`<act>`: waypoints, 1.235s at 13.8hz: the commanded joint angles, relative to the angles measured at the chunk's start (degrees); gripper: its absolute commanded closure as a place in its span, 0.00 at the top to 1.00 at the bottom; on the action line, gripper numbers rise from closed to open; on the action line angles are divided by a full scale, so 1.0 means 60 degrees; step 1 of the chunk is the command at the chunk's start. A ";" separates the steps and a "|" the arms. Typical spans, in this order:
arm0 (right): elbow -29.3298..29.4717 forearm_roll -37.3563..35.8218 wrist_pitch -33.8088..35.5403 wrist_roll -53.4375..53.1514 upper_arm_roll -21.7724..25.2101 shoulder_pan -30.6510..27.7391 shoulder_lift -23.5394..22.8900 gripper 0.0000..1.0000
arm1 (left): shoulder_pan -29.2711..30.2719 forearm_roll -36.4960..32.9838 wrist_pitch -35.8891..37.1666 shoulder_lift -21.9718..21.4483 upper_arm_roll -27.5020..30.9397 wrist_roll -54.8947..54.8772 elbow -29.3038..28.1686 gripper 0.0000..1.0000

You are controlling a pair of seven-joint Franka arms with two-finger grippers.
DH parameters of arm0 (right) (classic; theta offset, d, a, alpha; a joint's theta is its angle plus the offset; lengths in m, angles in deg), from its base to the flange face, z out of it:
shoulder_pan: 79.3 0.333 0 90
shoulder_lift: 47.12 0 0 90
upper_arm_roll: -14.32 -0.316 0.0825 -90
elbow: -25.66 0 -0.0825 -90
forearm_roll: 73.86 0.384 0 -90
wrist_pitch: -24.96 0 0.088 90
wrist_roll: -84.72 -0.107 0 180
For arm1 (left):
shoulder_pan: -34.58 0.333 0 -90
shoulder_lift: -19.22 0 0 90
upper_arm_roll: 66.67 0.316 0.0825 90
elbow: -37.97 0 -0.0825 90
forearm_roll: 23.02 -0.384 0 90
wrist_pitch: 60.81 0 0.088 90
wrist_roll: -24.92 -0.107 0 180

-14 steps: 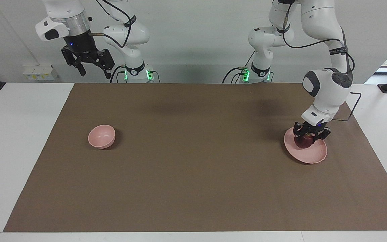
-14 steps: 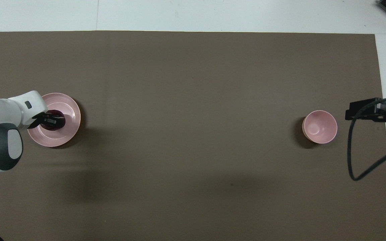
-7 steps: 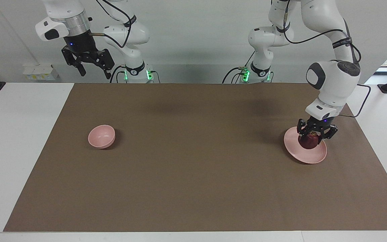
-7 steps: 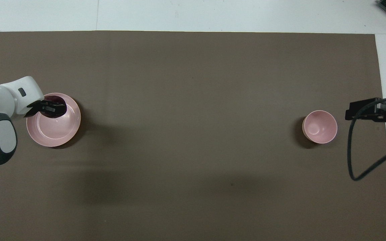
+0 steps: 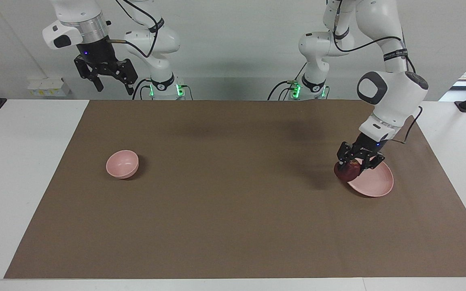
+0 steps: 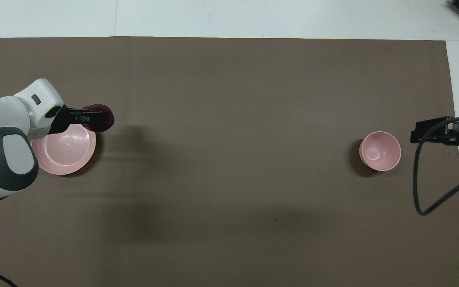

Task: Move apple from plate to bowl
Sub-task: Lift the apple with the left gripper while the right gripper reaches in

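The apple (image 5: 347,170) hangs in the lower right of the facing view, pinched in the left pincer (image 5: 356,161) and lifted clear of the plate (image 5: 376,184). It sits over the plate's rim on the side toward the bowl, at the middle left of the overhead view (image 6: 101,118). The left pincer's fingers press against the apple from either side, and the arm leans in from the right of the facing view.

The step in hand looks like the carry: the pick-up seems done, and the fruit is on its way off the plate. The next move calls for a long sweep across the brown mat (image 5: 233,202) on the desk (image 5: 22,169) toward the bowl (image 5: 122,163), which stands well apart at the middle left of the facing view. The apple should ride high enough to clear the bowl's rim, then be lowered over its centre before the fingers part. The bowl is only a little wider than the fruit, so the drop needs careful centring.

The plate, seen in the overhead view (image 6: 50,161), holds nothing now. The bowl (image 6: 380,151) is likewise empty, its pink inside plainly bare.

The right pincer (image 5: 109,83) waits high in the upper left of the facing view, fingers spread and holding nothing.
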 commanded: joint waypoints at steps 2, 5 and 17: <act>0.0124 0.0008 0.0176 0.0185 -0.0119 -0.0190 -0.0047 1.00 | -0.0367 0.2407 0.0035 0.0211 -0.0169 -0.0038 0.0443 0.00; 0.0124 0.0008 0.0176 0.0185 -0.0119 -0.0190 -0.0047 1.00 | -0.0338 0.4151 0.0035 0.0241 -0.0653 -0.0052 0.0561 0.00; 0.0124 0.0008 0.0176 0.0185 -0.0119 -0.0190 -0.0047 1.00 | -0.0221 0.6397 0.0035 -0.0096 -0.1724 -0.0052 0.0869 0.00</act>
